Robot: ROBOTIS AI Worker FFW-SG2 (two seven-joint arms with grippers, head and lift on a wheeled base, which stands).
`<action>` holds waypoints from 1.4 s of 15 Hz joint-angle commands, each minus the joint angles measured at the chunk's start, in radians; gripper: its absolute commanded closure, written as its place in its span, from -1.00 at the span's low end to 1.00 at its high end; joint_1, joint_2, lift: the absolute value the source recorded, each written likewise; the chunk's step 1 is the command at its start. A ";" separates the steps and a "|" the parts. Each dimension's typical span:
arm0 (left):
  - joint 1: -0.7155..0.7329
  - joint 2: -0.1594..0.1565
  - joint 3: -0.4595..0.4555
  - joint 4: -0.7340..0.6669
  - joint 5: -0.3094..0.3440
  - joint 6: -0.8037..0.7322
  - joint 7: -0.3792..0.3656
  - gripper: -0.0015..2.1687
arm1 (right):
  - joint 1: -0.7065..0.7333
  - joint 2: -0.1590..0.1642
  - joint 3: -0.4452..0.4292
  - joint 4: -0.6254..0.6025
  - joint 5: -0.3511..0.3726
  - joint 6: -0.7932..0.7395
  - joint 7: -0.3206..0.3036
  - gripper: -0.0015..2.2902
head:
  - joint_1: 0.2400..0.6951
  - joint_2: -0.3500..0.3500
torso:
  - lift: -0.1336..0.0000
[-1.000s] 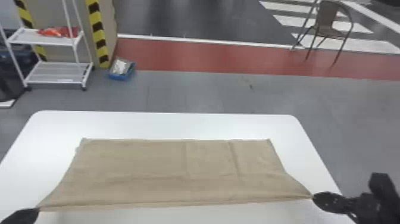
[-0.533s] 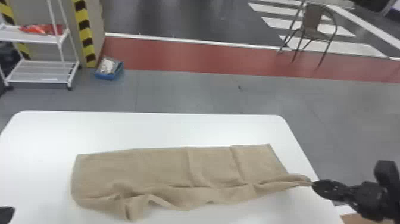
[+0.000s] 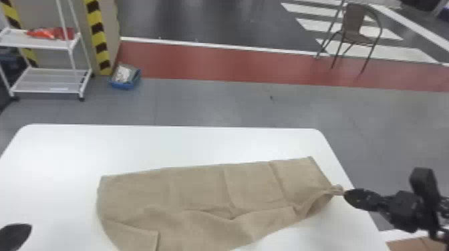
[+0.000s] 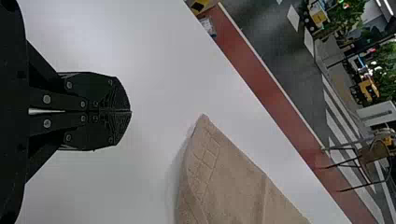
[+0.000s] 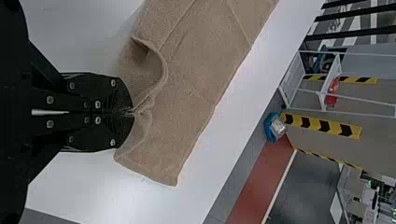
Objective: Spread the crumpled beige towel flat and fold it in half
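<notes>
The beige towel [image 3: 200,193] lies across the white table [image 3: 167,143], its far part fairly flat, its near part rumpled with a turned-over corner. At its right end my right gripper [image 3: 347,194] pinches a gathered bit of cloth; in the right wrist view the closed right gripper [image 5: 133,112] holds the towel [image 5: 201,60] edge, raised into a small loop. At the near left table area sits my left gripper [image 3: 28,228], off the towel. In the left wrist view the left gripper [image 4: 130,112] is shut on nothing, apart from the towel [image 4: 233,182] corner.
Beyond the table stand a white wire shelf [image 3: 43,40] with red items and a blue bin [image 3: 125,78] on the floor at the left, and a brown chair [image 3: 355,28] at the far right. A brown cardboard surface [image 3: 411,245] shows at the lower right.
The towel's left near corner has left my left gripper, and its near edge has dropped from a straight line into folds. The head view has shifted. My right gripper has kept its hold.
</notes>
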 commanded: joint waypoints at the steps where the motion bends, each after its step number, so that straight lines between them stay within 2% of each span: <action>1: 0.038 -0.003 -0.003 0.000 0.071 0.000 -0.010 -0.07 | 0.013 -0.003 0.003 0.023 0.011 -0.031 -0.020 0.18 | 1.00 -0.60 | 1.00; 4: 0.084 -0.019 -0.041 -0.032 0.111 -0.003 -0.004 -0.55 | 0.035 -0.001 0.023 0.048 0.013 -0.074 -0.043 0.18 | 1.00 -0.70 | 1.00; 6: 0.112 -0.029 -0.086 -0.075 0.150 0.000 0.024 -0.55 | 0.041 0.000 0.032 0.062 0.024 -0.092 -0.053 0.18 | 1.00 -0.76 | 1.00; 10: 0.135 -0.025 -0.265 -0.144 0.130 0.117 0.242 -0.55 | 0.067 0.004 0.066 0.076 0.053 -0.107 -0.093 0.18 | 1.00 -1.00 | 1.00; 13: 0.140 -0.026 -0.385 -0.210 0.122 0.224 0.343 -0.52 | 0.074 0.010 0.069 0.094 0.059 -0.120 -0.103 0.18 | 1.00 -1.00 | 1.00; 15: 0.100 -0.034 -0.446 -0.227 0.105 0.313 0.388 -0.52 | 0.082 0.014 0.086 0.097 0.068 -0.120 -0.113 0.18 | 1.00 -1.00 | 1.00; 17: 0.060 -0.062 -0.474 -0.215 0.102 0.331 0.392 -0.35 | 0.094 0.023 0.093 0.097 0.094 -0.132 -0.129 0.18 | 1.00 -1.00 | 1.00; 19: 0.032 -0.074 -0.494 -0.193 0.105 0.331 0.408 -0.35 | 0.114 0.023 0.104 0.100 0.139 -0.144 -0.173 0.18 | 1.00 -1.00 | 1.00; 21: -0.003 -0.077 -0.529 -0.167 0.101 0.331 0.418 -0.35 | 0.123 0.020 0.105 0.105 0.145 -0.156 -0.179 0.18 | 1.00 -1.00 | 1.00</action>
